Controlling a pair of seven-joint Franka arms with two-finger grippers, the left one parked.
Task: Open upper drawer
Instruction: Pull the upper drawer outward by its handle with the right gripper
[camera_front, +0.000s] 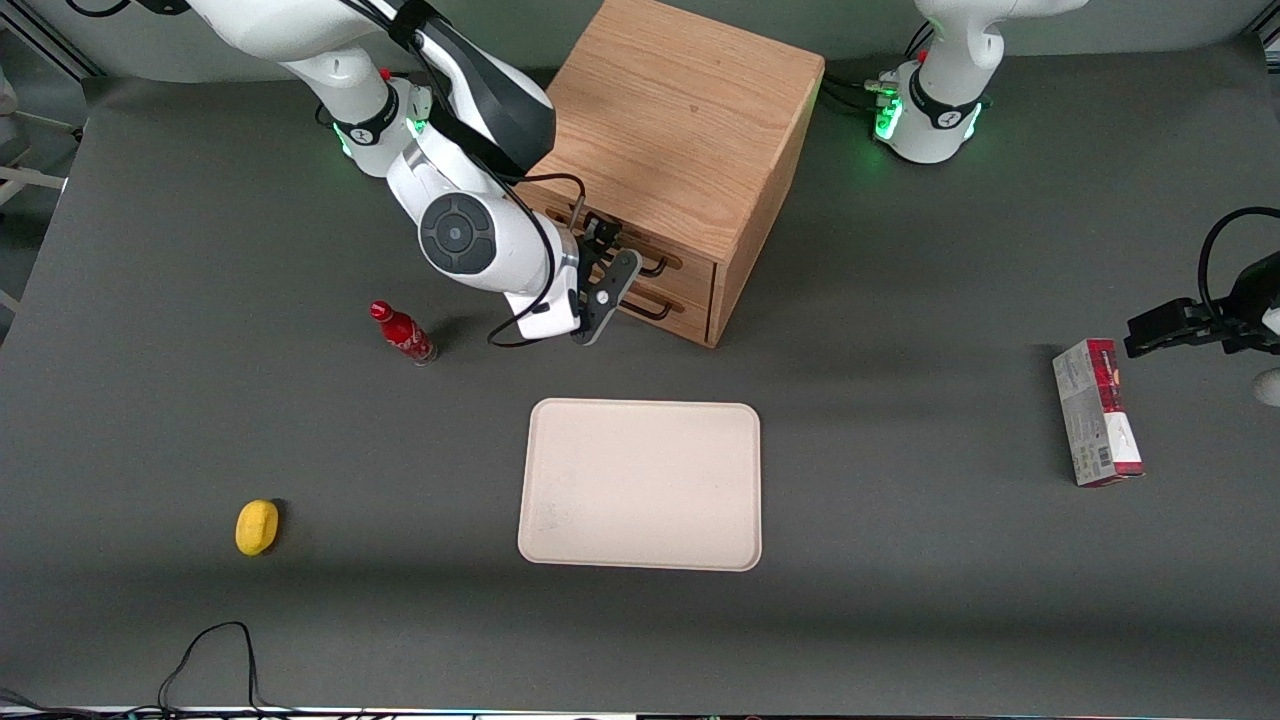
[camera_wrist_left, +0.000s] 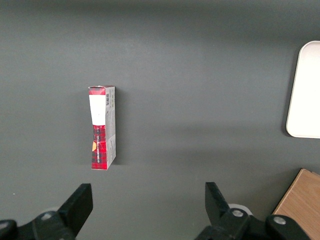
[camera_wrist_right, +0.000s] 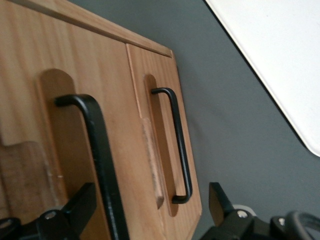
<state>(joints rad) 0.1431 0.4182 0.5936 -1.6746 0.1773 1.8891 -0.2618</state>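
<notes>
Right gripper (camera_front: 603, 262) sits directly in front of the wooden cabinet (camera_front: 680, 120), at the level of the upper drawer (camera_front: 640, 252), wrist turned so the palm faces the drawer front. The upper drawer looks shut, its face flush with the cabinet edge. In the right wrist view the fingers (camera_wrist_right: 80, 207) are spread wide, nothing between them, and the upper drawer's black bar handle (camera_wrist_right: 97, 155) runs lengthwise into the gap between the two fingertips, closer to one finger than centred. The lower drawer's handle (camera_wrist_right: 177, 145) lies parallel to it, clear of the gripper. Key relation: the bar's long axis runs along the drawer front, and the finger-closing direction crosses it, so a close should clamp across the bar. The bar appears already between or just ahead of the fingertips; cannot tell how deep. Judgement: a small advance toward the drawer face, then close, then pull straight out away from the cabinet toward the beige tray (camera_front: 640, 485). Risk: off-centre bar could let one finger contact first and skew the grip. Red bottle (camera_front: 402, 333) stands near the arm, out of the pull path.
</notes>
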